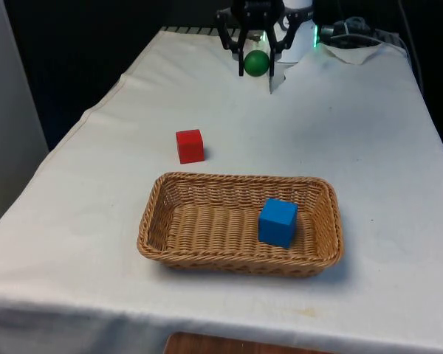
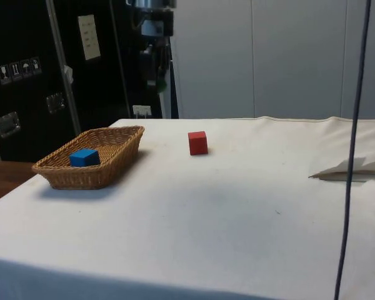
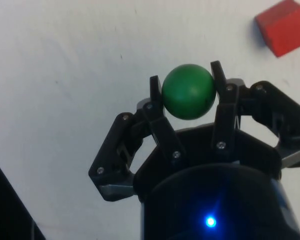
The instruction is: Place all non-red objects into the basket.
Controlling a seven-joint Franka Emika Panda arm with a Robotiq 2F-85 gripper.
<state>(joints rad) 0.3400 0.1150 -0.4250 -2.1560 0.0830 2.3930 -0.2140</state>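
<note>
A green ball (image 1: 256, 63) (image 3: 188, 91) hangs well above the table at its far end, with my gripper (image 1: 256, 57) (image 3: 186, 87) shut on it. In the side view the gripper (image 2: 159, 74) is high above the table, before the dark cabinets. A wicker basket (image 1: 173, 247) (image 2: 115, 164) lies near the front of the table with a blue cube (image 1: 278, 221) (image 2: 84, 157) inside it. A red cube (image 1: 190, 145) (image 2: 197, 142) (image 3: 284, 26) rests on the cloth between the basket and the gripper, toward the front view's left.
White folded cloth or paper (image 1: 280, 74) (image 2: 356, 170) lies at the far end of the table near the robot's base. A dark cable (image 2: 353, 150) hangs close to the side camera.
</note>
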